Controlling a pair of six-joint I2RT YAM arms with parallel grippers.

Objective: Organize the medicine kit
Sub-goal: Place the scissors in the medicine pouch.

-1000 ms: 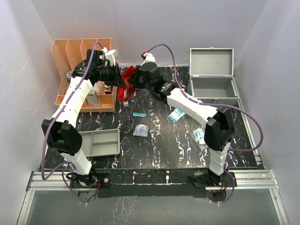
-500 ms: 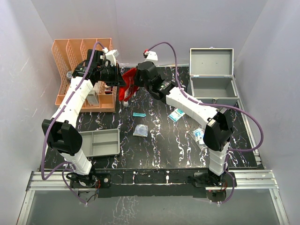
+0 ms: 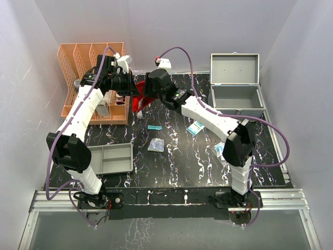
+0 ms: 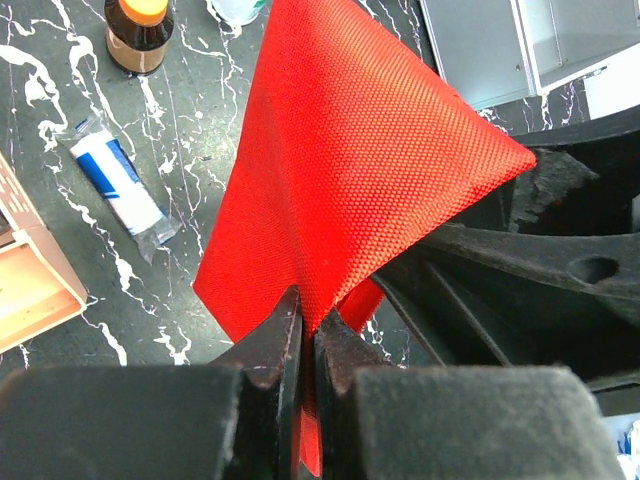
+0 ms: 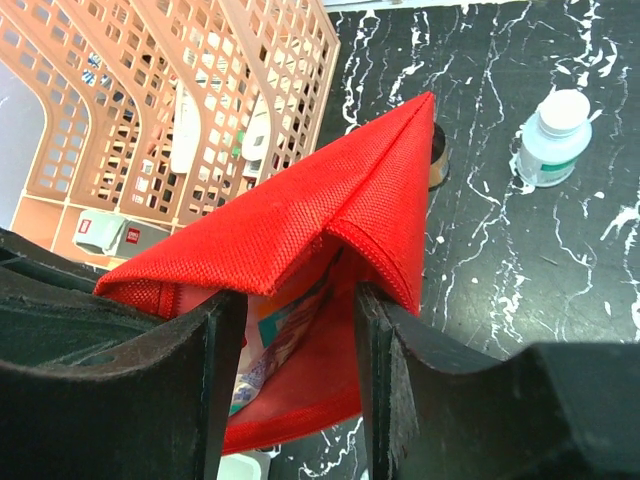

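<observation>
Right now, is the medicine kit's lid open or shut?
Open. The medicine kit has its lid standing up behind it, and the top view looks straight into the box.

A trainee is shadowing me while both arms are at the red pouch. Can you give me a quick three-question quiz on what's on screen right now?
1. True or false: the medicine kit has its lid shut.
2. Pick one: the left fingers pinch A) a brown bottle, B) the red pouch, C) a grey tray.
3. Fill in: the right fingers stand ___, with the pouch's fold between them.
Key: 1 false, the lid stands open; 2 B; 3 apart.
</observation>
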